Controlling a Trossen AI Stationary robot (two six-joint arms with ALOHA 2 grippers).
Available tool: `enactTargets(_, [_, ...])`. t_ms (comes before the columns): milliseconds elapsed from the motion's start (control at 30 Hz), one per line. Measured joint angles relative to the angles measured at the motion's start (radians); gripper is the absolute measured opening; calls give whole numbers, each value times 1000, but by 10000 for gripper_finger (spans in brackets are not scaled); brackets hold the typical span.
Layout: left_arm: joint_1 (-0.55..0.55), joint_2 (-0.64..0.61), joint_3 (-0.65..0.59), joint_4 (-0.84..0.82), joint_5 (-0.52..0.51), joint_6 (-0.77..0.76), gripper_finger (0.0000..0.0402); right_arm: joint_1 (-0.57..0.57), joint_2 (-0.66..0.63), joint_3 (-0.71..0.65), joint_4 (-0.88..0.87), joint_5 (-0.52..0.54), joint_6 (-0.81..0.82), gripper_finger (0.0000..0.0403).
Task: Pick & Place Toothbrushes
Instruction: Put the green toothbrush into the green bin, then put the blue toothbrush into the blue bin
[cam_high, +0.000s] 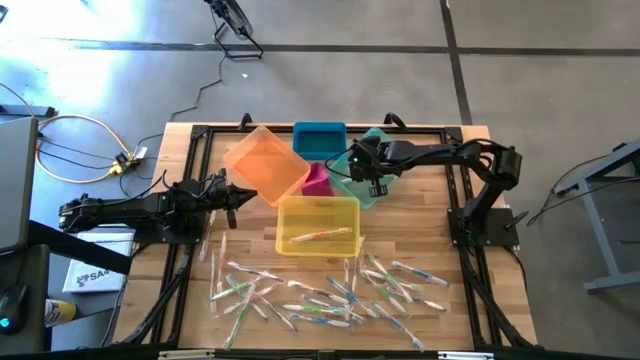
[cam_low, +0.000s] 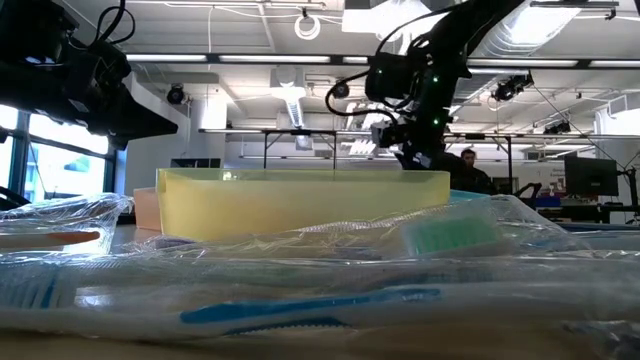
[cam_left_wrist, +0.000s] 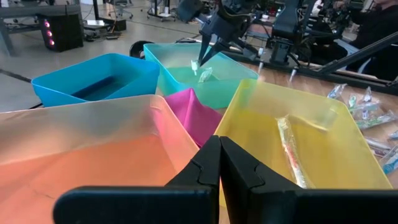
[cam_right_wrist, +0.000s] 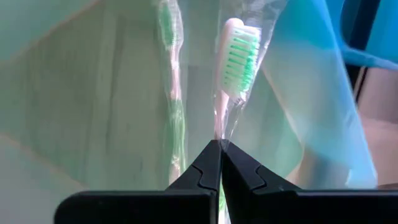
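Note:
Several wrapped toothbrushes (cam_high: 330, 295) lie scattered on the near half of the table. One more lies on the floor of the yellow bin (cam_high: 318, 222). My right gripper (cam_high: 376, 186) stands over the teal bin (cam_high: 352, 168), pointing steeply down, shut on a green-bristled toothbrush (cam_right_wrist: 236, 56) in a clear wrapper. A second green toothbrush (cam_right_wrist: 174, 93) shows against the teal floor beside it. My left gripper (cam_high: 250, 193) waits shut beside the orange bin (cam_high: 262, 160), holding nothing. My right gripper pinches the toothbrush between its two fingertips at the wrapped neck (cam_right_wrist: 219, 132), just behind the bristled head. The fingers come from above, slanting down, and lie along the brush. The head points away from the fingers into the teal bin; whether it touches the floor I cannot tell.
A blue bin (cam_high: 320, 138) and a small magenta bin (cam_high: 317, 180) crowd against the orange, teal and yellow ones at the table's far middle. A black frame (cam_high: 200, 135) runs around the wooden table. Cables and a box (cam_high: 95, 270) lie off its left side.

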Motion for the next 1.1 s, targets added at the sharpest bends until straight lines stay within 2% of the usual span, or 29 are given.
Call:
enactTargets(300, [0,0,0,0,0,0,0,-36,0,-63,45,-26,28,3])
enactTargets(700, [0,0,0,0,0,0,0,-38,0,-63,89,-28,26,9])
enactTargets(967, [0,0,0,0,0,0,0,-33,0,-63,94,-22,26,77])
enactTargets(1033, [0,0,0,0,0,0,0,-23,0,-63,94,17,26,96])
enactTargets(1100, [0,0,0,0,0,0,0,-6,0,-63,96,105,25,108])
